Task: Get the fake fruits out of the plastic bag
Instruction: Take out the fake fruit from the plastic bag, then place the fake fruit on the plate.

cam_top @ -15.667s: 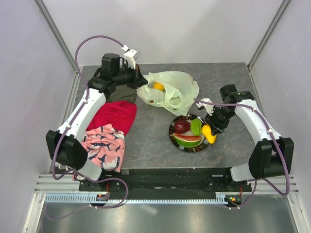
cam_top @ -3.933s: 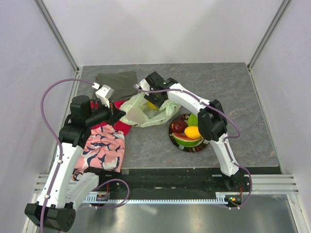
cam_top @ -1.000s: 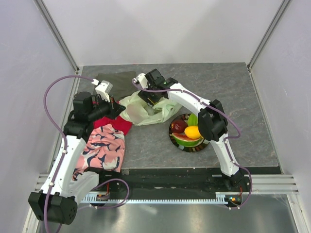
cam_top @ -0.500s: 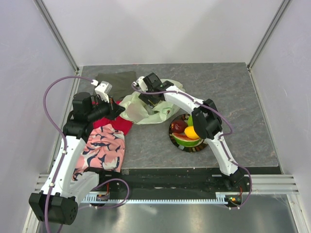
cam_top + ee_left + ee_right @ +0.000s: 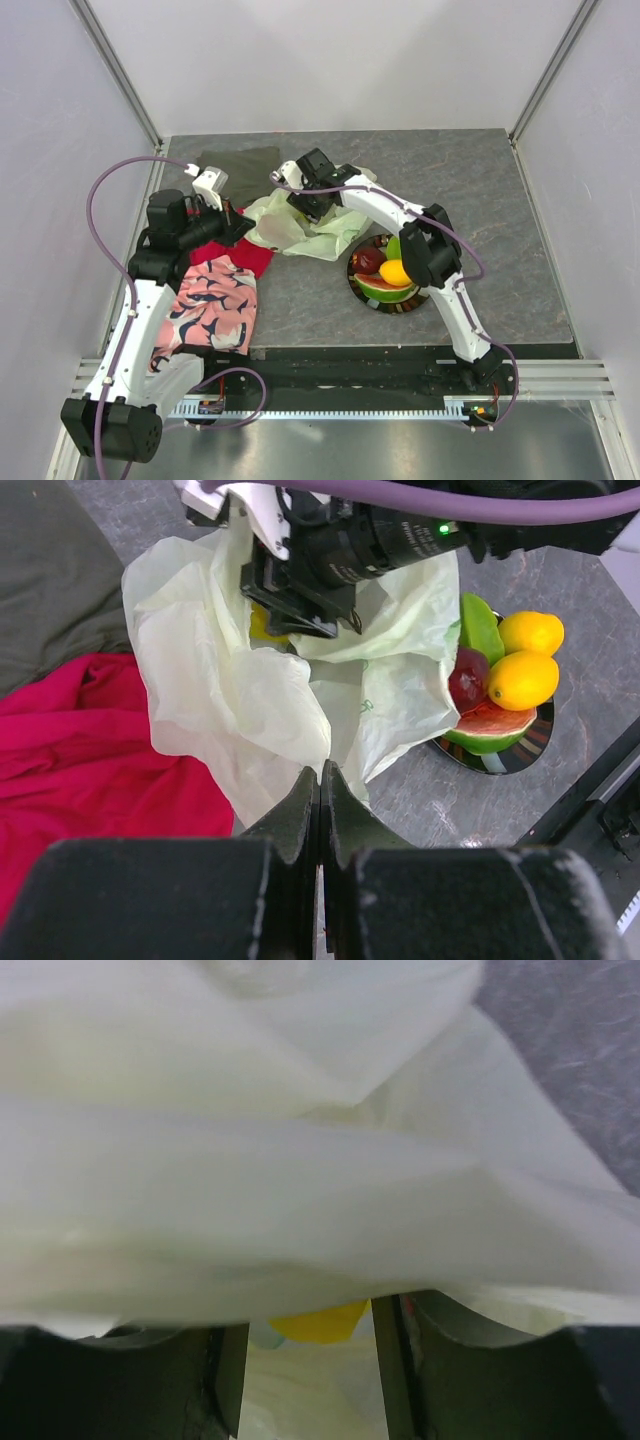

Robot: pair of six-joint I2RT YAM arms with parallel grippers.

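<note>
- Left gripper [image 5: 320, 780]: jaws pressed together, pinching the near edge of the plastic bag [image 5: 250, 710].
- The bag lies crumpled on the table, between the red cloth [image 5: 80, 740] and the plate [image 5: 515, 758].
- Right gripper [image 5: 308, 1342]: inside the bag mouth, fingers apart, 1 yellow fruit [image 5: 320, 1322] between them. Whether they clamp it cannot be told.
- The plate holds 5 fruits.
</note>
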